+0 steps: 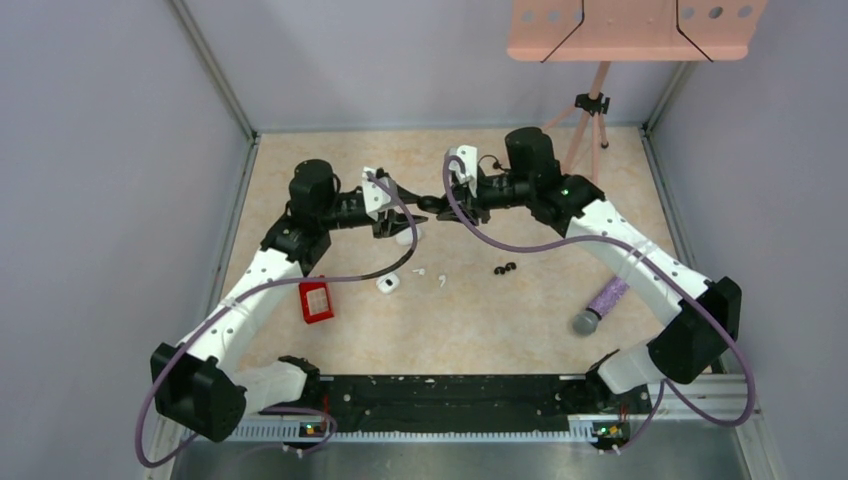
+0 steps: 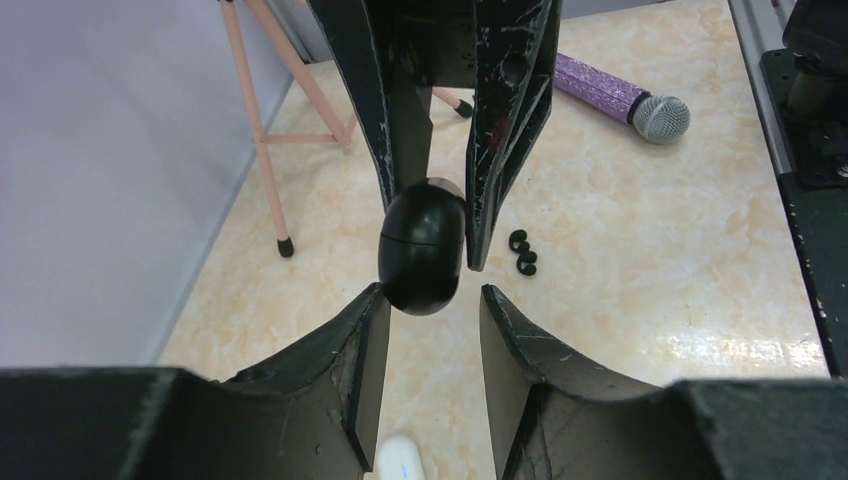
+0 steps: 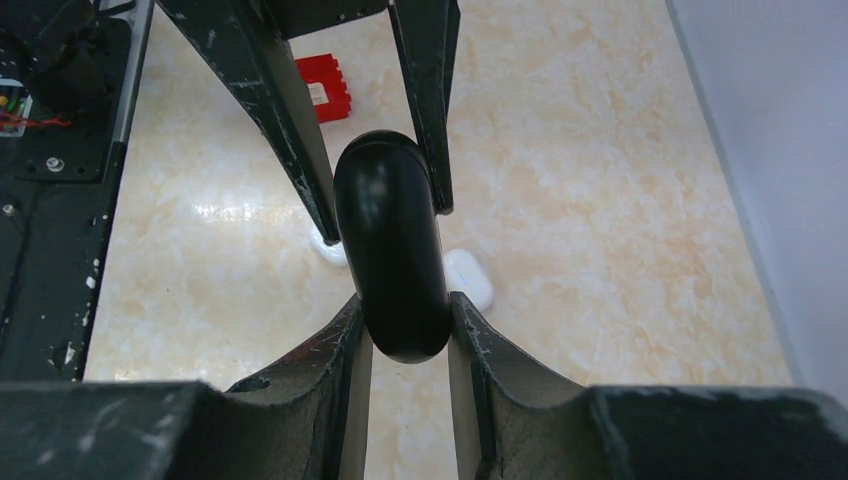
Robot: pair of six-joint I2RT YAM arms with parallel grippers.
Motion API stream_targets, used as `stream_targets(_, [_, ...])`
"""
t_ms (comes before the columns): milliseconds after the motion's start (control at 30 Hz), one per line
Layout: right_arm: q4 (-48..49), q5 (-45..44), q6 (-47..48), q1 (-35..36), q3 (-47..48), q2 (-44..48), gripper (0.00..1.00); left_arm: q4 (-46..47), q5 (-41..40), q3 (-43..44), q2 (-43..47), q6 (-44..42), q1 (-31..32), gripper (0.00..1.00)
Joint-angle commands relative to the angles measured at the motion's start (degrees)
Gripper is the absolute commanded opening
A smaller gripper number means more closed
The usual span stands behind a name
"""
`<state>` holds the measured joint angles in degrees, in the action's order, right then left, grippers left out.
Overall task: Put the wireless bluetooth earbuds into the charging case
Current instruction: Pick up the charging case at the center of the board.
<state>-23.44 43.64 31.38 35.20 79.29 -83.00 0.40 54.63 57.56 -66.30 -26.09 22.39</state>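
Observation:
A black oval charging case [image 1: 430, 203] hangs in the air between both arms above the middle of the table. My right gripper [image 3: 400, 298] is shut on it, both fingers pressing the sides of the case [image 3: 390, 260]. My left gripper [image 2: 433, 292] faces it from the other side and stands open. The end of the case [image 2: 422, 255] sits just at its tips, with a gap on the right side. The black earbuds [image 1: 505, 268] lie on the table, also seen in the left wrist view [image 2: 523, 253]. Two white earbuds [image 1: 418, 270] [image 1: 441, 281] lie nearby.
A closed white case [image 1: 407, 236] lies under the grippers and an open white case [image 1: 388, 284] below it. A red block [image 1: 316, 301] sits to the left, a purple microphone [image 1: 600, 305] to the right, and a pink tripod [image 1: 590, 110] at the back.

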Motion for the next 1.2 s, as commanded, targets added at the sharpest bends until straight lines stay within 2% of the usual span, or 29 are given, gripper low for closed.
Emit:
stream_targets(0, [-0.86, -0.67, 5.14, 1.52, 4.01, 0.17, 0.19, -5.93, 2.23, 3.72, -1.66, -1.86, 0.17, 0.43])
stream_targets(433, [-2.65, -2.33, 7.6, 3.39, 4.3, -0.39, 0.18, -3.31, 2.92, 3.96, -1.85, 0.65, 0.28, 0.49])
stream_targets(800, [-3.09, -3.18, 7.56, 3.57, 4.87, -0.83, 0.18, -3.33, 3.2, 4.3, -2.59, 0.78, 0.22, 0.41])
stream_targets(1067, [-4.62, -5.58, 8.11, 4.15, 5.85, -1.14, 0.18, -4.07, 2.79, 4.53, -2.78, 0.67, 0.28, 0.43])
stream_targets(1167, [-6.0, -6.22, 8.82, 4.35, 6.93, -1.58, 0.18, -5.03, 2.25, 4.91, -3.06, -0.12, 0.28, 0.4])
